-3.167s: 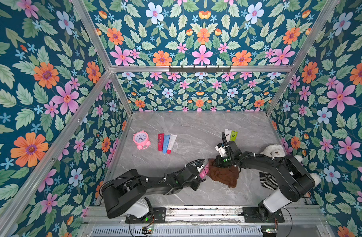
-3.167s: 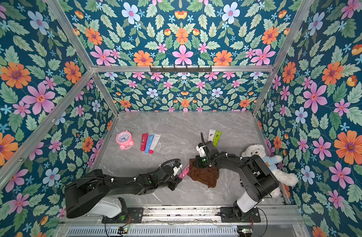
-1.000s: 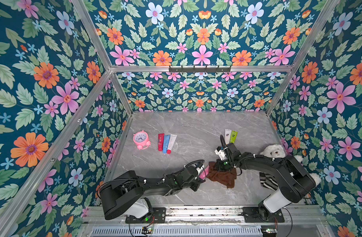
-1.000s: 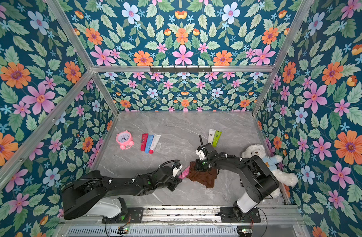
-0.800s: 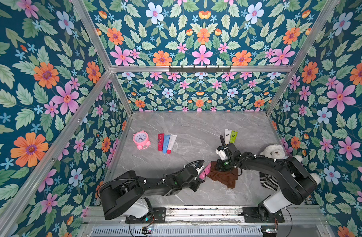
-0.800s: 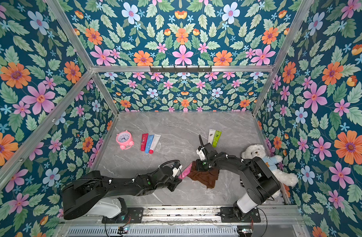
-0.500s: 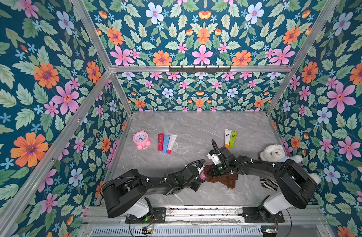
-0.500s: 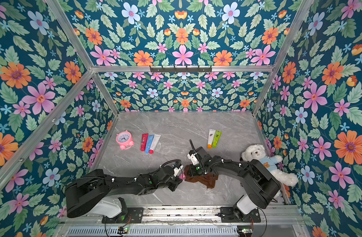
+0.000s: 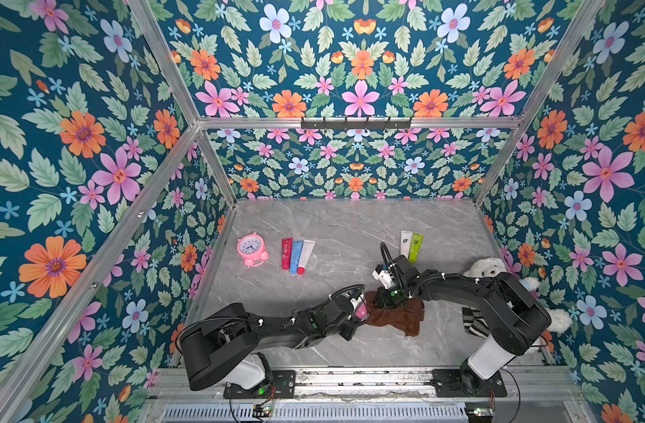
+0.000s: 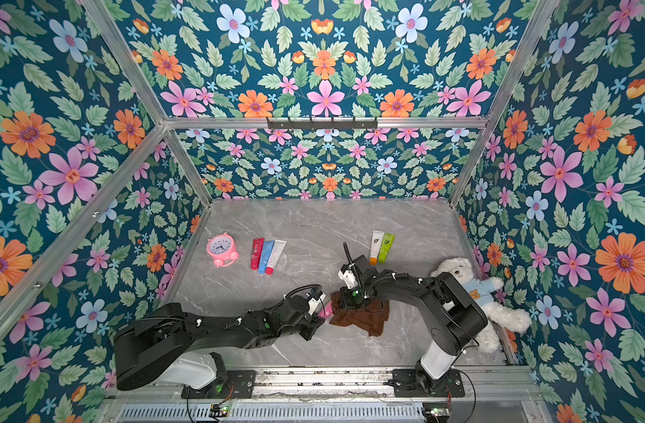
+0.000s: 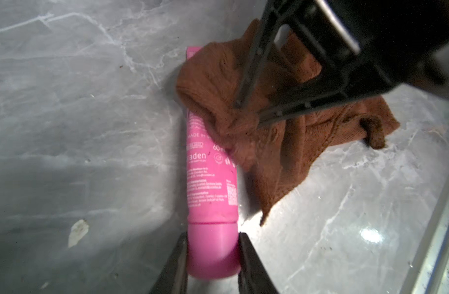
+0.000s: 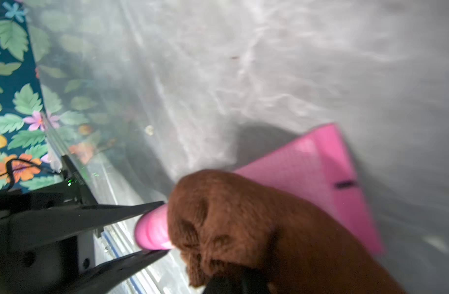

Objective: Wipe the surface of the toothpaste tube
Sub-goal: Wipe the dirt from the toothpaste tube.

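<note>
A pink toothpaste tube (image 11: 210, 183) lies on the grey marble table. My left gripper (image 11: 212, 236) is shut on its round cap. A brown cloth (image 11: 282, 142) is draped over the tube's middle. My right gripper (image 11: 248, 114) is shut on a bunched fold of the cloth and presses it onto the tube. In the right wrist view the cloth (image 12: 231, 216) hides most of the tube (image 12: 320, 163); only the crimped end and cap show. In a top view the two grippers meet at the tube (image 9: 361, 311) near the table's front middle.
A pink alarm clock (image 9: 251, 249) and three tubes (image 9: 297, 254) lie at the back left. A white and a green tube (image 9: 410, 245) lie behind my right gripper. A white teddy bear (image 9: 489, 265) and a striped cloth (image 9: 472, 320) sit at the right wall.
My right gripper has dragged the brown cloth toward the front, onto the pink tube. The left arm and the tube have stayed in place.
</note>
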Controlling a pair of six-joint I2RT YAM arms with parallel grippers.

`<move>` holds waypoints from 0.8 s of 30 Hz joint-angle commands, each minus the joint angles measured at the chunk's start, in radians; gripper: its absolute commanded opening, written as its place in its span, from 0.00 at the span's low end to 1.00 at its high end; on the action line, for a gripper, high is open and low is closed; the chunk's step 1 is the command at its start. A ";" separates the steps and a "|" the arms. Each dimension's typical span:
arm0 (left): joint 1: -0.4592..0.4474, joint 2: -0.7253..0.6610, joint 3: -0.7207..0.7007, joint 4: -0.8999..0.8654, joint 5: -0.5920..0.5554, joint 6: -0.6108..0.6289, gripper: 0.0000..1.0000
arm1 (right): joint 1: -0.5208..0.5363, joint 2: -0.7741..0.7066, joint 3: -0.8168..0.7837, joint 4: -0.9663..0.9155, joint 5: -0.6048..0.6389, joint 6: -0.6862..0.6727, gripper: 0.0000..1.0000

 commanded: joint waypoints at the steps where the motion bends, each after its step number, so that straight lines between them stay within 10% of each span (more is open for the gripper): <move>1: -0.002 0.002 0.003 -0.010 0.011 0.001 0.00 | -0.025 -0.035 -0.016 -0.072 0.245 -0.030 0.00; 24: -0.004 0.025 0.021 -0.019 0.019 0.008 0.00 | 0.019 0.026 0.043 0.028 0.143 -0.023 0.00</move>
